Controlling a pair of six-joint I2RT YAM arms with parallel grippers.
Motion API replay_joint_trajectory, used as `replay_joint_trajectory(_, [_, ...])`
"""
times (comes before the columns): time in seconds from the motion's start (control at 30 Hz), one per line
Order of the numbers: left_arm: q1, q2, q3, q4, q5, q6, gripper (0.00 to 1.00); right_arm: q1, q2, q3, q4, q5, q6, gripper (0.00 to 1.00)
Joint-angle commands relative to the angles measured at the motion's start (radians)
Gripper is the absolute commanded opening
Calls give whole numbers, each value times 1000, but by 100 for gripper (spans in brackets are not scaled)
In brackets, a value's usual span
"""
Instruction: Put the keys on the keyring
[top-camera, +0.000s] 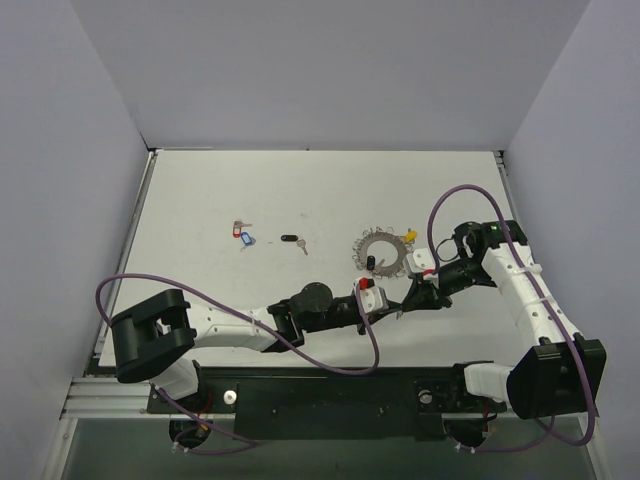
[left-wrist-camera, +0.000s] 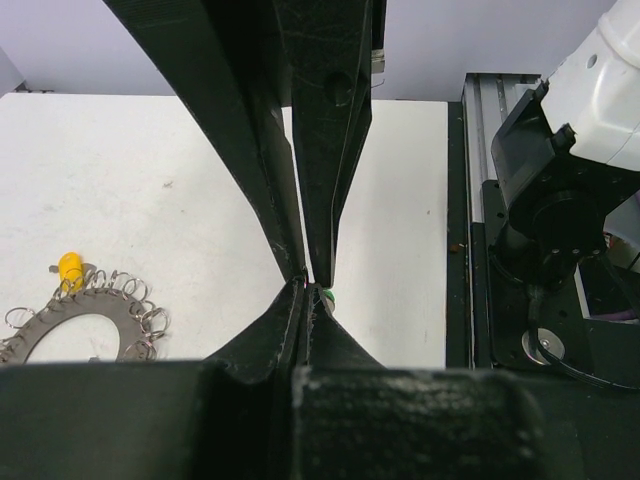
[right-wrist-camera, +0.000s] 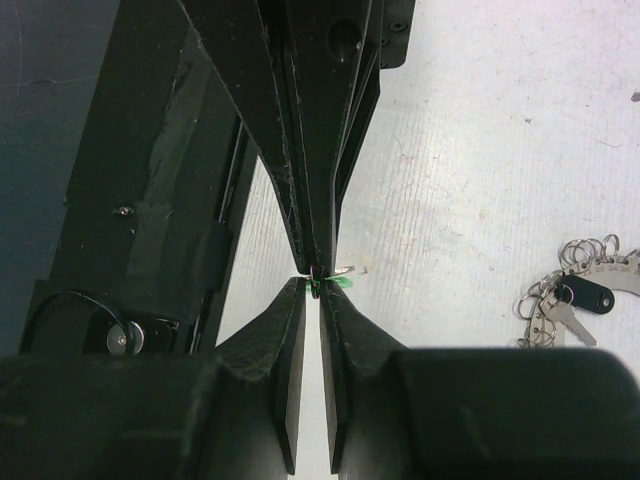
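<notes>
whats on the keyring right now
A yellow tag and one black-headed key hang on the keyring. From above, the right gripper crowds its near-right edge, so loops there may be hidden.

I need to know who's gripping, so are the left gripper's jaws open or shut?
Shut. The left wrist view shows the left gripper with jaws pressed together, no gap, pinching the green key at their tips.
</notes>
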Motion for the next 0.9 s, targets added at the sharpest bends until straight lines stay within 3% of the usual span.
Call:
replay_joint_trajectory(0.0, [-5, -2, 35, 15, -19, -9, 0, -8, -30, -11, -221, -61, -36, 9])
replay_joint_trajectory(0.37, [-5, -7, 24, 47, -34, -26, 0, -3, -20, -12, -235, -70, -42, 9])
replay_joint_trajectory(0.57, [-5, -8, 20, 67, -43, -35, 0, 5, -13, -9, -233, -73, -33, 1])
replay_joint_trajectory(0.87, [-5, -14, -3, 100, -61, -49, 0, 9, -8, 14, -220, -65, 33, 0])
